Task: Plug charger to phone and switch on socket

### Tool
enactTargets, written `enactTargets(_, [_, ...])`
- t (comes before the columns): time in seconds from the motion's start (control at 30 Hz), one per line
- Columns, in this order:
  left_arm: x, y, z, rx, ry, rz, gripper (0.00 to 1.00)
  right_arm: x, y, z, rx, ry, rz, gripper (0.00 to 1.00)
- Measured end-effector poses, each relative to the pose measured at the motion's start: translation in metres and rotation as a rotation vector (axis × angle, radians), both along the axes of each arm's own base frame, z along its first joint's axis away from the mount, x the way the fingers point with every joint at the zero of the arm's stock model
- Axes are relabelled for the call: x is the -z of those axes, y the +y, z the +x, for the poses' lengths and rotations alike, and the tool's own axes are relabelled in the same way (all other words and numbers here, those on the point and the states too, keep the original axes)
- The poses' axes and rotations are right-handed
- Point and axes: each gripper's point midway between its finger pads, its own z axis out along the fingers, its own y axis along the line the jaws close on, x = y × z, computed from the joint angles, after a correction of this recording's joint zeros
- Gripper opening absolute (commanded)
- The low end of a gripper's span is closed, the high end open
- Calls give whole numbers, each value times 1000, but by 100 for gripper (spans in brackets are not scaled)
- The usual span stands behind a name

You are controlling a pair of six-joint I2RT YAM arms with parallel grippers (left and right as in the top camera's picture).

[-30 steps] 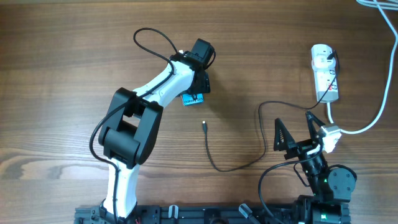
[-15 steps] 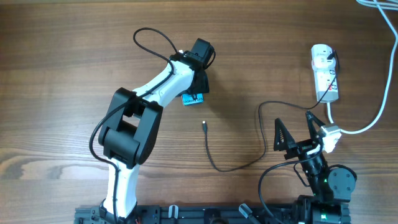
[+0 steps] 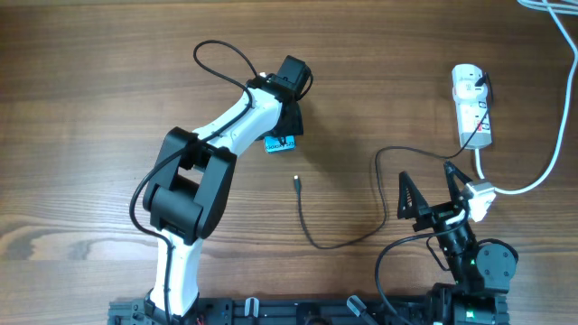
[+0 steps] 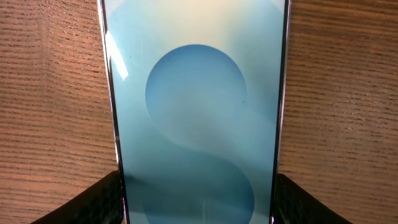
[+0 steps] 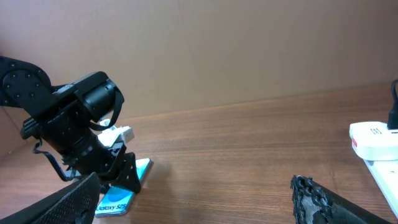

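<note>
The phone (image 3: 278,143) lies flat on the wood table left of centre, teal screen up. My left gripper (image 3: 285,134) stands over it; in the left wrist view the phone (image 4: 196,112) fills the gap and both black fingers (image 4: 93,202) sit against its long edges. The charger's metal tip (image 3: 296,181) lies free on the table just below the phone, and its thin black cable (image 3: 343,240) loops right and up to the black plug in the white socket (image 3: 471,106). My right gripper (image 3: 432,203) is wide open and empty, well right of the tip. The right wrist view shows the phone (image 5: 118,198) and the socket (image 5: 376,140).
A thick white cable (image 3: 551,153) curves down the right side from the table's far right corner to near my right arm. The left arm's body (image 3: 185,185) lies across the left middle. Bare wood lies between the phone and the socket.
</note>
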Motion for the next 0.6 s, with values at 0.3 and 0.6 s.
enactTargets(0.3, [0, 0, 0, 0, 0, 0, 57, 0, 0, 0, 0, 0, 0, 100])
enactTargets(0.6, [0, 0, 0, 0, 0, 0, 42, 0, 0, 0, 0, 0, 0, 100])
